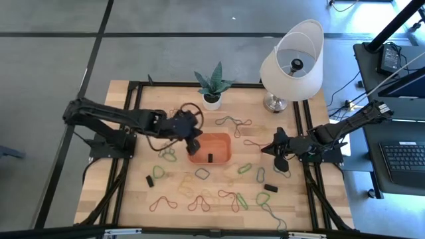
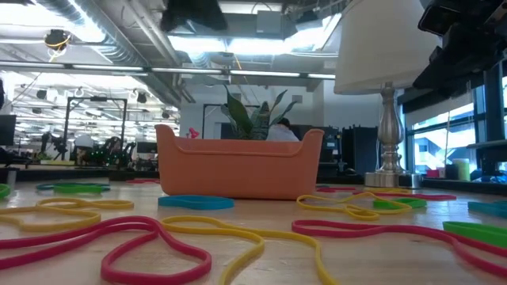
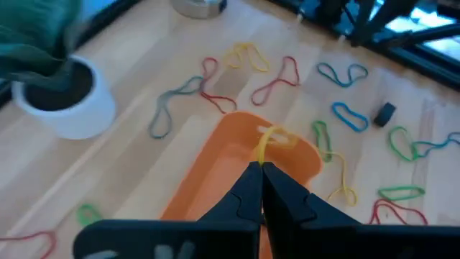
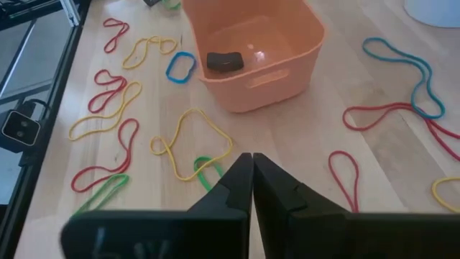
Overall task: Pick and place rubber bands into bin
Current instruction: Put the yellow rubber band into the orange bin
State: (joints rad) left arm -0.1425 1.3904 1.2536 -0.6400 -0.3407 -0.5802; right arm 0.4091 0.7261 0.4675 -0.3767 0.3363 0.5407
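The orange-red bin (image 1: 219, 141) stands mid-table and also shows in the low view (image 2: 238, 168), the left wrist view (image 3: 208, 173) and the right wrist view (image 4: 266, 79). A small black block lies inside it. Many rubber bands in green, red, yellow and blue lie loose around it, such as a yellow one (image 4: 190, 144). My left gripper (image 1: 194, 143) (image 3: 260, 167) hangs over the bin's left end, shut on a yellow rubber band (image 3: 269, 140). My right gripper (image 1: 271, 147) (image 4: 251, 160) is shut and holds nothing, above the table to the right of the bin. My left gripper pinches the yellow rubber band by one end (image 3: 261, 160) between its two fingertips. The fingers come from above, slanting in from the table's left. The band hangs below the tips over the bin. Whether its free end (image 3: 279, 137) touches the bin, I cannot tell.
A white plant pot (image 1: 212, 100) stands just beyond the bin, and a lamp (image 1: 292, 61) with a white shade stands at the far right. Small black pieces (image 1: 149, 180) (image 1: 270, 188) lie among the bands on the near half. Black frame rails (image 1: 307, 133) run along the table's sides.
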